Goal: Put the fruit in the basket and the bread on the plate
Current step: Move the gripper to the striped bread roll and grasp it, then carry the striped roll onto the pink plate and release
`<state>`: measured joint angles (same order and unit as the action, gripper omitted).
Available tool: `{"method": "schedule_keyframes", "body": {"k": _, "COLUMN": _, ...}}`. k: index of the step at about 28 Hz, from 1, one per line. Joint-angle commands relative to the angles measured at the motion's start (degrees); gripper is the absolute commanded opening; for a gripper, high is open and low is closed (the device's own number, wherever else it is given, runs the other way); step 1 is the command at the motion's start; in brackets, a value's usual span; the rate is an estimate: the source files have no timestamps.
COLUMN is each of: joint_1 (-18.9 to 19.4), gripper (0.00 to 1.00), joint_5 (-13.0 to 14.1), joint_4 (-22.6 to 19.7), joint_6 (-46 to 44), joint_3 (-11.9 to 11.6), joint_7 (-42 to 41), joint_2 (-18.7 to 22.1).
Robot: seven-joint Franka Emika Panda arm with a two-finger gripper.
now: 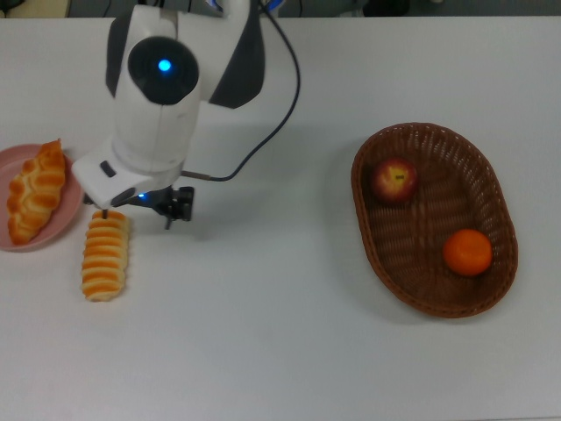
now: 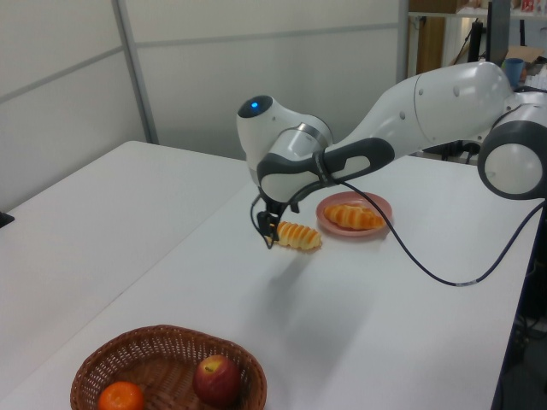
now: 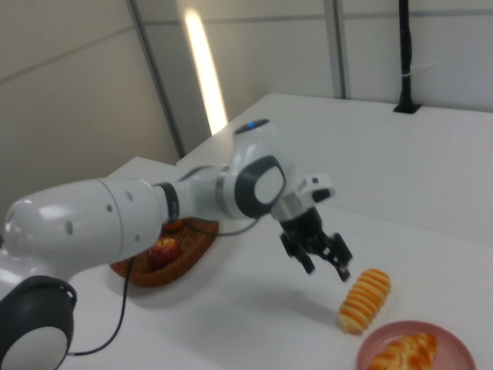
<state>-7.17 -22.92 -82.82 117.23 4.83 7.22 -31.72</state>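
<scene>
Robot gripper, jaws open and empty, hovers just beside the ridged loaf on the desk; braided loaf lies on the pink plate, apple and tangerine sit in the basket.

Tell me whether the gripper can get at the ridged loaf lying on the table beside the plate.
Probably yes. The gripper hangs open just above one end of the ridged loaf, which lies bare on the table, just apart from the pink plate, with nothing over it.

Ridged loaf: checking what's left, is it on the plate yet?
No, the ridged loaf lies on the table beside the plate.
</scene>
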Motion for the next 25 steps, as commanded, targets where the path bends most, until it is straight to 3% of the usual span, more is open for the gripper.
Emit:
{"method": "schedule_keyframes", "body": {"k": 1, "joint_1": -1.6, "gripper": 1.0, "joint_5": -4.9, "joint_4": -0.2, "joint_6": 0.2, "joint_3": -1.1, "joint_7": -1.2, "joint_2": -3.8}}
{"method": "schedule_keyframes", "body": {"k": 4, "joint_1": -3.2, "gripper": 1.0, "joint_5": -6.2, "joint_4": -0.1, "joint_6": 2.7, "joint_3": -1.1, "joint_7": -1.2, "joint_2": -5.7}}
{"method": "schedule_keyframes", "body": {"k": 12, "joint_1": -4.3, "gripper": 0.98, "joint_5": -6.2, "joint_4": -0.2, "joint_6": 7.6, "joint_3": -1.1, "joint_7": -1.2, "joint_2": -6.9}}
{"method": "schedule_keyframes", "body": {"k": 14, "joint_1": -4.3, "gripper": 0.73, "joint_5": -6.2, "joint_4": -0.2, "joint_6": 7.6, "joint_3": -1.1, "joint_7": -1.3, "joint_2": -6.9}}
{"method": "schedule_keyframes", "body": {"k": 15, "joint_1": -4.4, "gripper": 0.42, "joint_5": -5.4, "joint_4": -0.2, "joint_6": 7.6, "joint_3": -1.1, "joint_7": -1.7, "joint_2": -6.9}}
{"method": "schedule_keyframes", "body": {"k": 16, "joint_1": -4.4, "gripper": 0.25, "joint_5": -5.0, "joint_4": -0.1, "joint_6": 7.6, "joint_3": -1.1, "joint_7": -1.9, "joint_2": -6.9}}
{"method": "schedule_keyframes", "body": {"k": 18, "joint_1": -4.4, "gripper": 0.0, "joint_5": -4.7, "joint_4": -0.1, "joint_6": 7.6, "joint_3": -1.1, "joint_7": -1.9, "joint_2": -6.9}}
{"method": "schedule_keyframes", "body": {"k": 25, "joint_1": -4.3, "gripper": 0.0, "joint_5": -1.6, "joint_4": 0.2, "joint_6": 7.6, "joint_3": -1.0, "joint_7": -2.1, "joint_2": -6.2}}
